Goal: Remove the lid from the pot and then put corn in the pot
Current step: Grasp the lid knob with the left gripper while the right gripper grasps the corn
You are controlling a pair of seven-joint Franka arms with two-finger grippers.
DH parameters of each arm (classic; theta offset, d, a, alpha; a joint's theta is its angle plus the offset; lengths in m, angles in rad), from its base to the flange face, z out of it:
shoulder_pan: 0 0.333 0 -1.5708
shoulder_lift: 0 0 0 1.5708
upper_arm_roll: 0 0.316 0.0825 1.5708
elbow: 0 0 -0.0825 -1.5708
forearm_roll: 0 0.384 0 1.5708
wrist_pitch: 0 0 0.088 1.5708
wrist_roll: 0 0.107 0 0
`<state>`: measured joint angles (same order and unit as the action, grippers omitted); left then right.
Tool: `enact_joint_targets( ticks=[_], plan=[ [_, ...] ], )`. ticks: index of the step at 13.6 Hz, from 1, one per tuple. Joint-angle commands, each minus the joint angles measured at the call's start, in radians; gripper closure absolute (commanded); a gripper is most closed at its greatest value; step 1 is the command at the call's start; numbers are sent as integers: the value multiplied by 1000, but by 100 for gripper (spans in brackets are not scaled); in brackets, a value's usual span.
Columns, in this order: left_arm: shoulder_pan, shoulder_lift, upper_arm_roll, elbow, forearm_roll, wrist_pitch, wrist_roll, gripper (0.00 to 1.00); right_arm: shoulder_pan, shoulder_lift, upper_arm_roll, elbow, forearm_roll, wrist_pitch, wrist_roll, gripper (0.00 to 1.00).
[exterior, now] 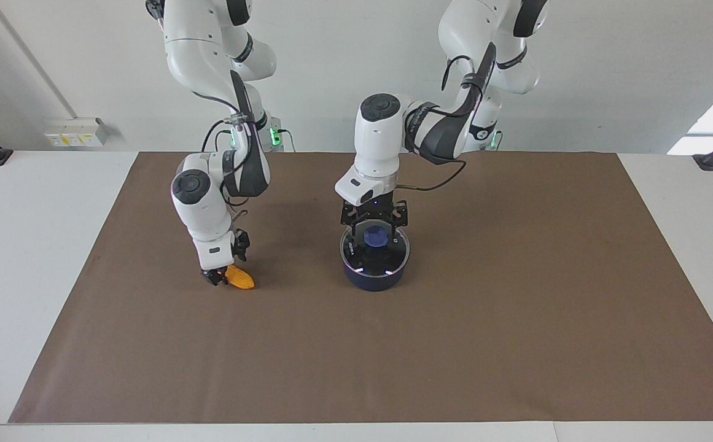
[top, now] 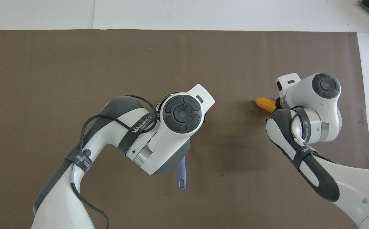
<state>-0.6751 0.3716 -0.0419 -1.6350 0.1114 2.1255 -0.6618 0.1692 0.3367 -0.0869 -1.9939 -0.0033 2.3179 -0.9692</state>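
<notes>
- The left gripper (exterior: 375, 224) stands straight down over the lid (exterior: 374, 252); its fingers are spread, one to each side of the blue knob (exterior: 376, 236), and do not press it.
- The right gripper (exterior: 217, 277) is low at the brown mat (exterior: 516, 319), at the thick end of the corn (exterior: 239, 280); I cannot tell whether its jaws are apart or clamped on the cob.
- The lid, a round clear glass disc with a metal rim, sits flat on the pot (exterior: 373, 277), covering its mouth edge to edge.
- The pot, a small dark navy saucepan, stands near the middle of the mat; in the overhead view the left arm's wrist hides most of it, and only the end of its long straight handle (top: 181, 178) shows, pointing toward the robots.
- The corn is a bumpy yellow-orange cob lying on the mat toward the right arm's end of the table, its tapered tip pointing toward the pot, well apart from it.
- Bare mat lies between corn and pot, and a wide stretch of it runs from both to the mat's edge farthest from the robots.
- The mat is matte and smooth with straight edges; white table (exterior: 31, 245) shows around it.
</notes>
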Motion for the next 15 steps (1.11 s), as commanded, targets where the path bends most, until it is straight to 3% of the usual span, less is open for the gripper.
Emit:
enact_joint_targets(
  ticks=[1, 3, 9, 15],
  plan=[
    [0, 20, 7, 14, 28, 16, -21, 0, -16, 21, 2, 38, 25, 9, 10, 100],
    [0, 20, 8, 7, 30, 14, -21, 8, -25, 21, 2, 70, 26, -11, 93, 100],
    [-3, 18, 7, 1, 28, 4, -22, 60, -22, -44, -8, 190, 26, -172, 471, 100],
    [-9, 12, 11, 12, 63, -16, -21, 89, -17, -142, 1, 195, 28, -319, 773, 100]
  ],
)
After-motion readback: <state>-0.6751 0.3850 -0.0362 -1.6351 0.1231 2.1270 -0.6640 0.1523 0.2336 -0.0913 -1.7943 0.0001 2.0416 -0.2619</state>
